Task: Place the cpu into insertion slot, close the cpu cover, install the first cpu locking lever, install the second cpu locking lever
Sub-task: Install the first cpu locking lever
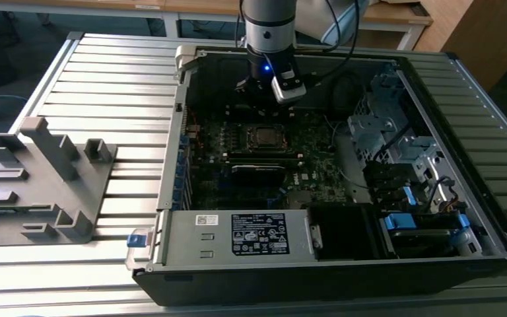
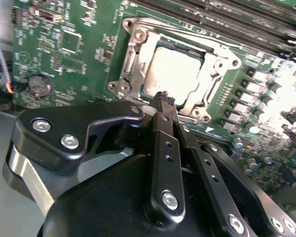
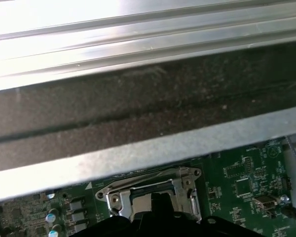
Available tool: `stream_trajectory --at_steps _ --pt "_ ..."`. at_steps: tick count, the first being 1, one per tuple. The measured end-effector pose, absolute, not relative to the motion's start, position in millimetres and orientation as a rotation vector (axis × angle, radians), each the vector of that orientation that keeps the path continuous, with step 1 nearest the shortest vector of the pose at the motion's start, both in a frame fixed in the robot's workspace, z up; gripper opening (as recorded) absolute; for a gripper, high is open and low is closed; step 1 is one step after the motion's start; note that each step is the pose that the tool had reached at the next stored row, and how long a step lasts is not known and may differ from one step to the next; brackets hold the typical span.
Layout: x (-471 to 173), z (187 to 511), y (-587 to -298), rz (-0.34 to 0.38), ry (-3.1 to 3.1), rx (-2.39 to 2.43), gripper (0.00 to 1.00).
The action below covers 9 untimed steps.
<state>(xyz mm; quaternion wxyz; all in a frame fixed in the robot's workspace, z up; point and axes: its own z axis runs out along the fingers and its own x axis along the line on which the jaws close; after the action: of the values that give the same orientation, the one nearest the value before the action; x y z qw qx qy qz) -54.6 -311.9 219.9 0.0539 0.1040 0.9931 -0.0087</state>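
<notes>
1. On the exterior view's left, a grey plastic fixture [image 1: 37, 181] stands on the ribbed metal table [image 1: 113, 72], beside the open computer case [image 1: 342, 257].
2. Inside the case lies the green motherboard [image 1: 315, 178]. The cpu [image 2: 175, 71] sits in the insertion slot [image 1: 263, 136], its pale silver top showing.
3. The cpu cover [image 2: 133, 61] lies flat around the chip, framing it in both wrist views.
4. The gripper [image 2: 166, 100] hangs from the arm [image 1: 269, 26] over the far side of the slot. Its fingers [image 2: 163, 143] are drawn together into a narrow tip with nothing between them, poised just above the cover's edge; whether it touches I cannot tell.
5. To the exterior view's right are the drive bays [image 1: 395, 132] and blue clips [image 1: 403, 221].
</notes>
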Motion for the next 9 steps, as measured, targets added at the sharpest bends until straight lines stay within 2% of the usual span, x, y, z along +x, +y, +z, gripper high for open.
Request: stream_trajectory --at_steps 9 --pt "-54.5 219.9 -312.7 -0.027 3.023 0.316 0.1"
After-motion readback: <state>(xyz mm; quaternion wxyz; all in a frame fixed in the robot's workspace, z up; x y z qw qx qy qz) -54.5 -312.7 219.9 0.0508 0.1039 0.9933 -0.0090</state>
